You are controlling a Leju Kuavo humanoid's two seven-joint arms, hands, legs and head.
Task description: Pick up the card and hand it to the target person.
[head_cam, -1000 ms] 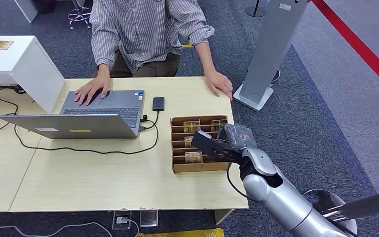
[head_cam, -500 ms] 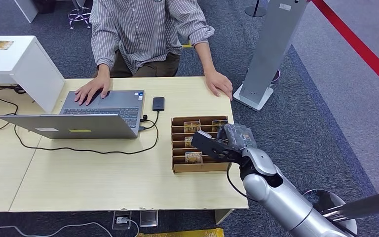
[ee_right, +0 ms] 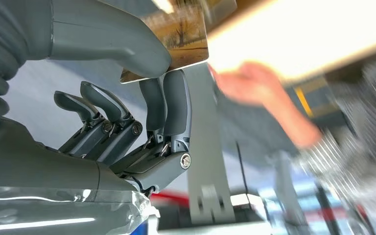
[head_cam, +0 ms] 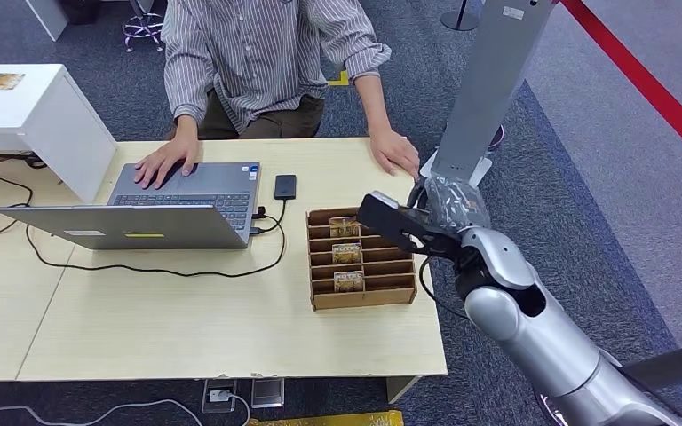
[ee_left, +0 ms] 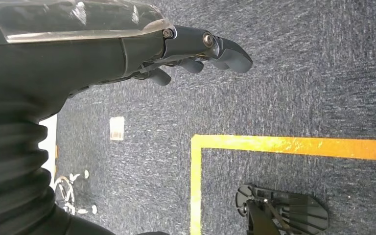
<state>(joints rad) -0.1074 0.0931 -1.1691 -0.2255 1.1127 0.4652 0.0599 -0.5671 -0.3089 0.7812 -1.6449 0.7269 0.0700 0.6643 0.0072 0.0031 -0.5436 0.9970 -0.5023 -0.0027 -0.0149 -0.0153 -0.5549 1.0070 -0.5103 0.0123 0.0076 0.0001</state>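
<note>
The right hand (ee_right: 142, 93) is pinching the card (ee_right: 178, 36) between thumb and fingers, clear of the cardboard organizer (head_cam: 360, 293) below it. Pickup looks done; passing it to the person's hand (head_cam: 394, 151) just ahead is remaining.

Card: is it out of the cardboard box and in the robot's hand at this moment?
Out and held. In the right wrist view the card is pinched between the right hand's thumb and fingers, apart from the box.
</note>
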